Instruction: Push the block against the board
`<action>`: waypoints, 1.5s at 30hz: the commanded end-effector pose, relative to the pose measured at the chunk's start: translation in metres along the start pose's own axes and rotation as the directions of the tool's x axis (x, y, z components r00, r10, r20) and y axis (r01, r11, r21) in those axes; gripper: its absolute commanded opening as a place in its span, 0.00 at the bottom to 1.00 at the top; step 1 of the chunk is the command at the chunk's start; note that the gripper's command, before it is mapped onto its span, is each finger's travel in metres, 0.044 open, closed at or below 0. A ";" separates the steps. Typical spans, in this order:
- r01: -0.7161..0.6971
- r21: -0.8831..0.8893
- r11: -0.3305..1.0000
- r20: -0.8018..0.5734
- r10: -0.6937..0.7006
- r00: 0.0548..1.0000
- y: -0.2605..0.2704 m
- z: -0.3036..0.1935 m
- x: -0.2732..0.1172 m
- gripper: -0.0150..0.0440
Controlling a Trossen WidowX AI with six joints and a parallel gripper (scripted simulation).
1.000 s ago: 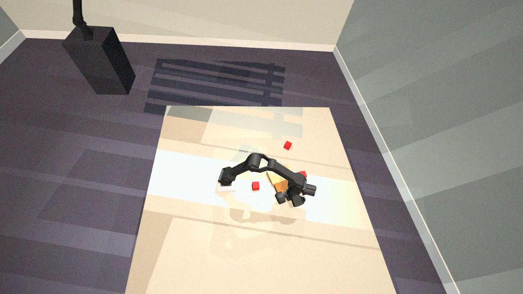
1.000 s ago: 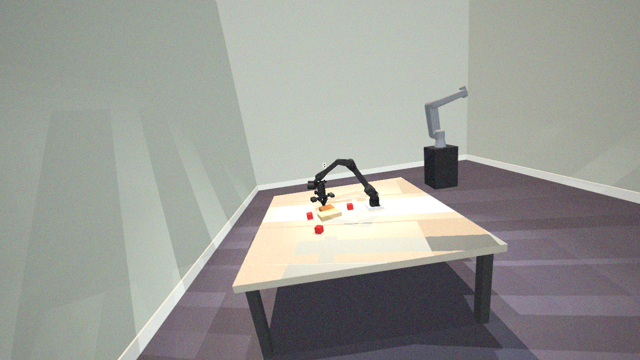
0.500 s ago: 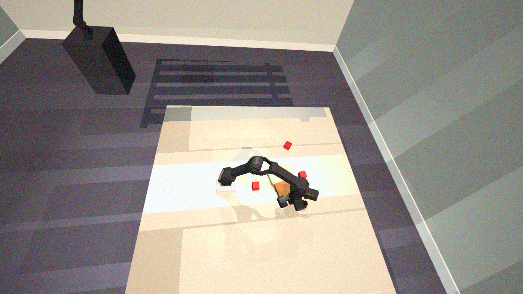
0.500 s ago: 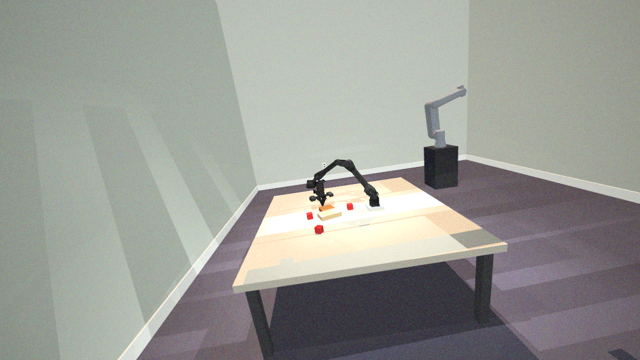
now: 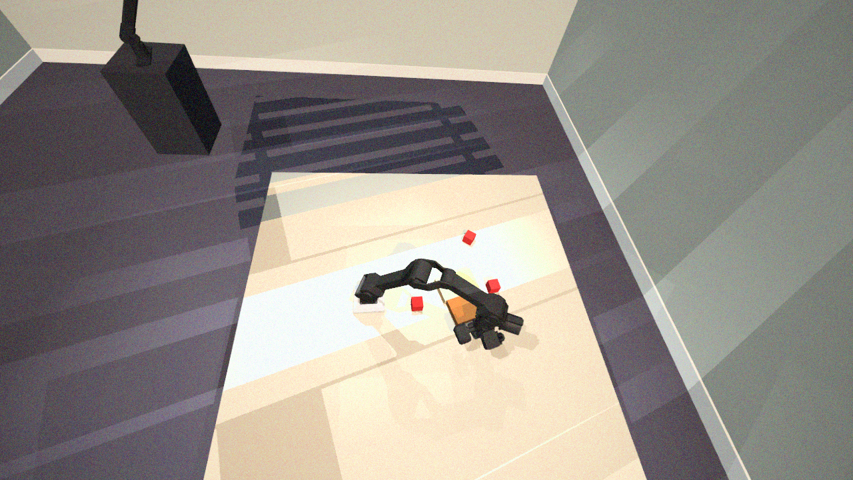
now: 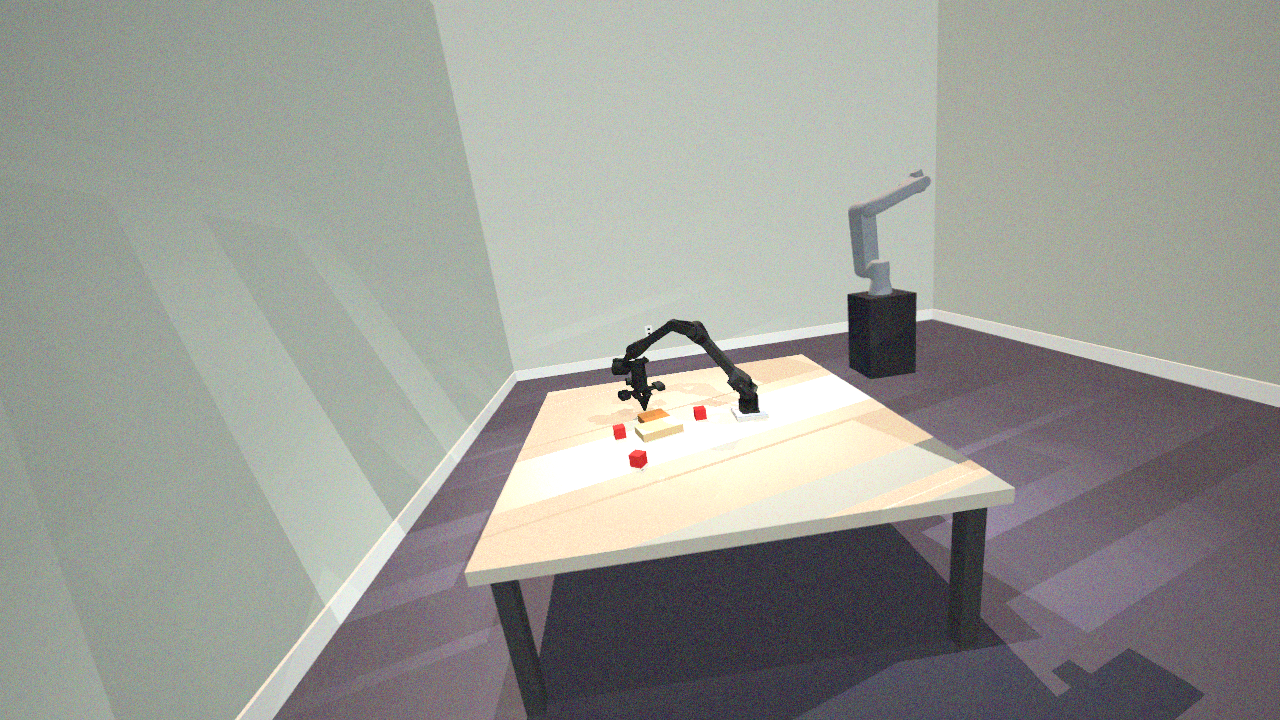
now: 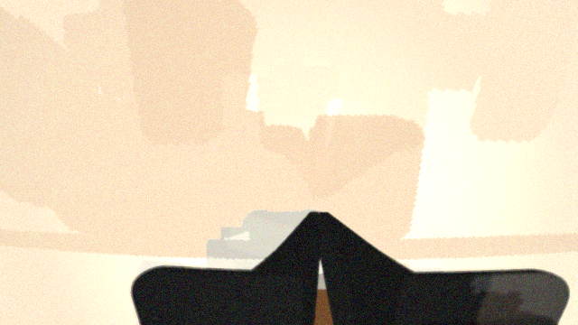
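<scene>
The orange square block (image 5: 460, 310) (image 6: 653, 416) lies flat on the table, beside the long side of the pale wood board (image 6: 659, 431). The arm covers much of the board in the top view. I cannot tell whether the block's whole side touches the board or whether their edges are even. My gripper (image 6: 644, 409) (image 7: 318, 220) is shut and empty, pointing down at the block's side away from the board, with its tips near block height. In the wrist view, a strip of orange shows through the gap between the fingers; the rest of the block is hidden.
One red cube (image 5: 416, 303) (image 6: 699, 412) lies between the arm's base and the block. A second red cube (image 5: 493, 285) (image 6: 619, 431) lies beyond the board's far end. A third red cube (image 5: 469, 237) (image 6: 638, 458) lies farther out on the board's side.
</scene>
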State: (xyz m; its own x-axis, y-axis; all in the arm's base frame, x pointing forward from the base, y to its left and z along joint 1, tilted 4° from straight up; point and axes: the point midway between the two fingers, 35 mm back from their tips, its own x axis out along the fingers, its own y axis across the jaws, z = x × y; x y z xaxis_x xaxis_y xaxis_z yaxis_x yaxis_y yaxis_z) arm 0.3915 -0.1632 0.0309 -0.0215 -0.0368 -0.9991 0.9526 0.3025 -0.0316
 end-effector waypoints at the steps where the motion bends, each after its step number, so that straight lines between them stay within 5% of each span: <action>1: -0.008 -0.001 1.000 0.007 0.008 1.000 0.003 0.001 -0.036 0.25; 9: -0.018 -0.027 0.999 0.014 0.018 1.000 0.006 0.000 -0.044 0.25; 22: -0.016 -0.452 0.892 0.006 0.021 1.000 0.034 -0.036 -0.044 0.25; 45: -0.010 -0.952 0.307 -0.006 0.015 1.000 0.073 -0.106 -0.046 0.25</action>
State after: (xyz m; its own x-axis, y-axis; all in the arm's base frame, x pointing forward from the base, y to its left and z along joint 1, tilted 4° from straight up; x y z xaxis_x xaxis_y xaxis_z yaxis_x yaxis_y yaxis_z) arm 0.4288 -0.0501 0.0740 0.0006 -0.0323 -0.9995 0.1065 0.9938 -0.0320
